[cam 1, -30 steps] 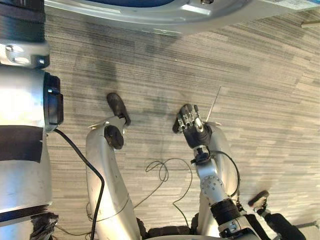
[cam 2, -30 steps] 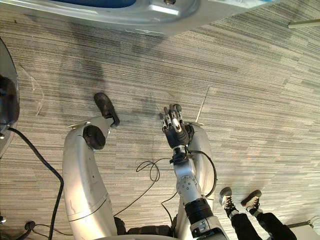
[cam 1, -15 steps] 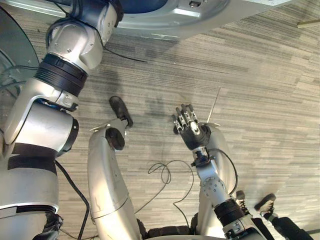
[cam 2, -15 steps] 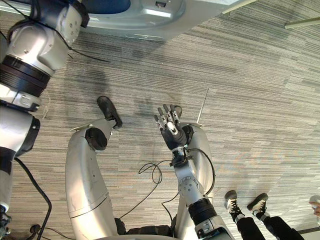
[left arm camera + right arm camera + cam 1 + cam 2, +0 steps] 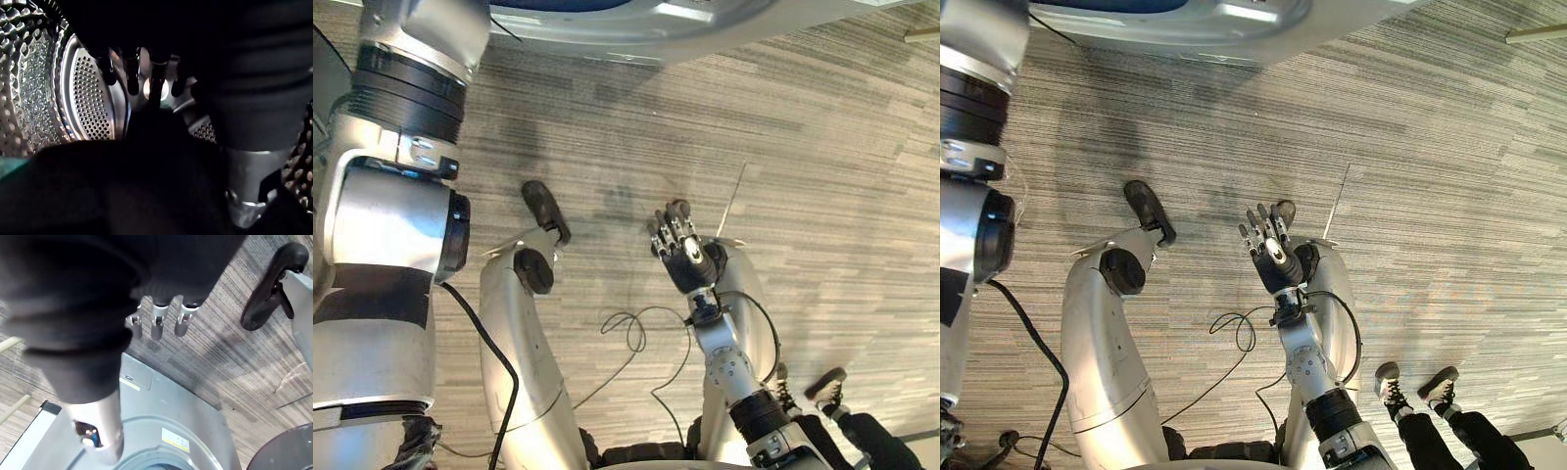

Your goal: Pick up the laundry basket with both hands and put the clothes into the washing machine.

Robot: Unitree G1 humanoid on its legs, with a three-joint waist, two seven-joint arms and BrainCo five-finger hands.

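**Left hand in the drum, right hand idle over the carpet**

At 9 o'clock in the eye views the left arm [image 5: 396, 196] climbs toward the washing machine [image 5: 705, 22], whose grey front runs across 12 o'clock. I judge it is raised that way because the hand is reaching through the door to load laundry.

The left wrist view gives what the head camera cannot. The left hand [image 5: 133, 73] is inside the perforated steel drum [image 5: 34, 78]. Its fingers hang straight and a little apart, the thumb off to one side, clamped on nothing I can make out. Beneath them lies a dark mass [image 5: 146, 186], probably the clothes, already in the drum. Whether the fingertips touch it I cannot tell.

Near the centre, toward 4 o'clock, the right hand [image 5: 679, 251] hangs over the carpet [image 5: 822, 147]. Its fingers are straight, slightly spread and empty, held clear since loading looks like a one-hand job. Its wrist view adds the machine's grey casing seen from outside, beyond the fingers.

At 5 o'clock stand a person's shoes [image 5: 1412, 384], well apart from that hand.
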